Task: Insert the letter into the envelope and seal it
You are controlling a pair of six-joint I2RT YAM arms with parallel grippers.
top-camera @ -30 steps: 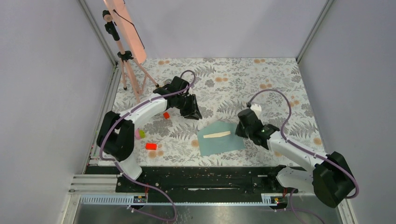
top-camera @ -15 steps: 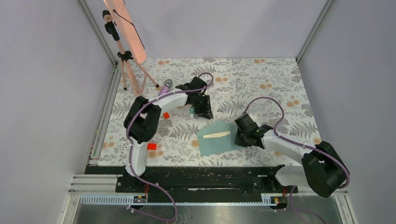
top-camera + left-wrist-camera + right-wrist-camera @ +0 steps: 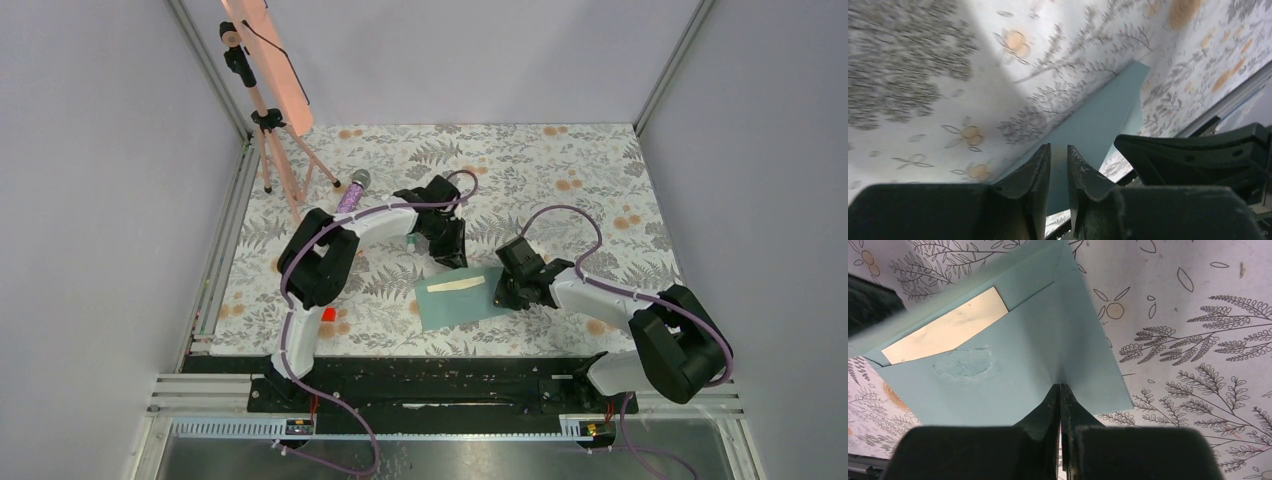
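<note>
Left jaws closer to envelope (image 3: 455, 305), barely apart, hold unclear; right jaws clenched at its edge.

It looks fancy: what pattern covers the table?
Grey ferns and orange flowers on white; the table shows best in the right wrist view.

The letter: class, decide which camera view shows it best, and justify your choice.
The right wrist view: the letter shows large, tucked partly inside the envelope. The top view shows only a small pale strip. The left wrist view shows none of it.
</note>
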